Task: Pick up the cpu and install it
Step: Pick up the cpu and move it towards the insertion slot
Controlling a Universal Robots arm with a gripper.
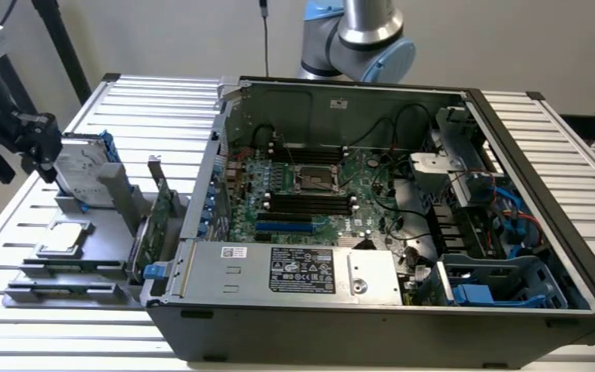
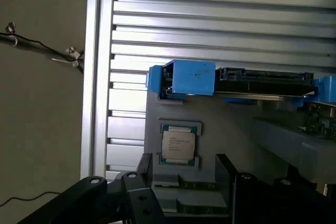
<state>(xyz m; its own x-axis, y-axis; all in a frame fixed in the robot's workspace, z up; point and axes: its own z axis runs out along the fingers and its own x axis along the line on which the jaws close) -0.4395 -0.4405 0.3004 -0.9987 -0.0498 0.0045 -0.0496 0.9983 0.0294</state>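
Observation:
The cpu (image 1: 64, 235) is a small square silver chip lying flat in a grey holder (image 1: 70, 260) on the slatted table, at the exterior view's left. In the wrist view the cpu (image 2: 178, 146) lies in its blue-rimmed seat with nothing touching it. My gripper (image 1: 37, 151) hangs above and behind the holder, near the upright hard drive. Seen from the wrist, the gripper (image 2: 184, 162) is open: its two black fingers (image 2: 145, 167) stand apart on either side of the cpu's line, with nothing between them. The motherboard's socket (image 1: 313, 180) sits inside the open computer case (image 1: 380, 310).
A silver hard drive with blue brackets (image 1: 78, 174) stands upright in the holder beside the gripper. A green expansion card (image 1: 156, 225) stands between the holder and the case. The power supply box with a black label (image 1: 297, 271) lies at the case's front. Cables (image 1: 504, 217) fill the case's right.

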